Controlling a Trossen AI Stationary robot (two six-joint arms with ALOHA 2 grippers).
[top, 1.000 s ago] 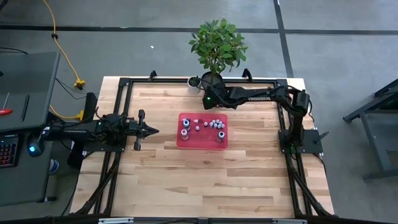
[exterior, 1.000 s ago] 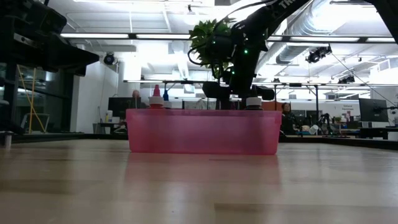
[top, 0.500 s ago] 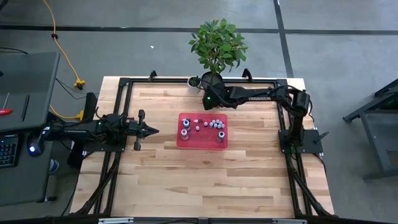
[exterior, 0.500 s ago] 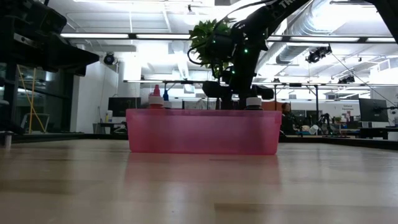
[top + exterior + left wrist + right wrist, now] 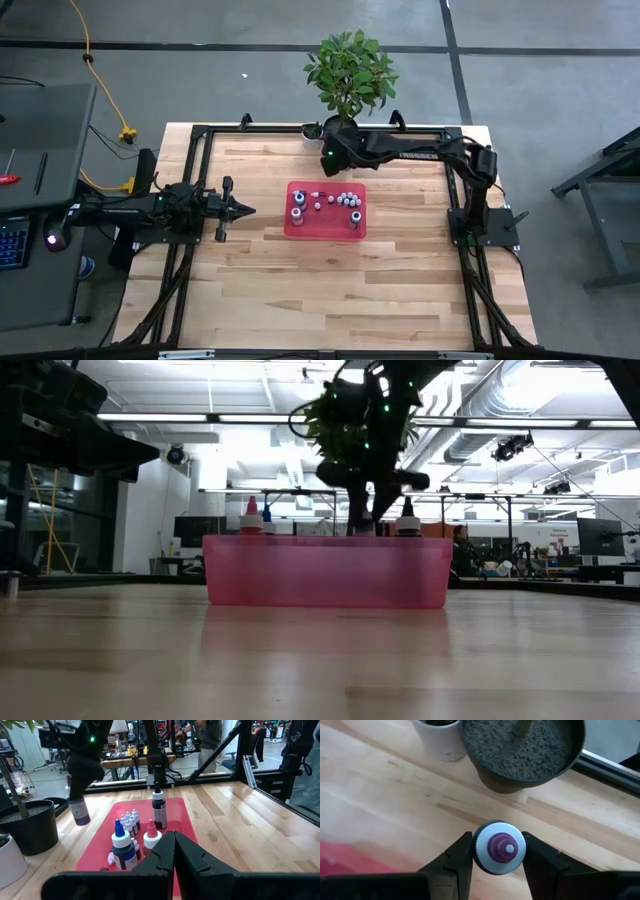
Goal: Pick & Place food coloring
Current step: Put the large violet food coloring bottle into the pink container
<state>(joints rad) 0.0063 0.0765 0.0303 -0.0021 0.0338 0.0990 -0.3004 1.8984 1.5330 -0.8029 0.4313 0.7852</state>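
The right gripper [image 5: 498, 854] is clamped on one food coloring bottle [image 5: 499, 847], its white cap and purple tip pinched squarely between the two fingers. From the right wrist view that bottle [image 5: 78, 809] hangs in the air, clear of the red tray [image 5: 176, 815], with the wood of the table [image 5: 380, 790] directly beneath the gripper and the black plant pot [image 5: 520, 755] and small white pot [image 5: 437, 737] just ahead of it. So one bottle looks lifted off the table but not yet set down. The remaining bottles [image 5: 125, 851] stand in the tray, behind and below the right gripper. The left gripper [image 5: 174, 851] waits with its fingers pressed together, well above the table, the tray just in front of it.
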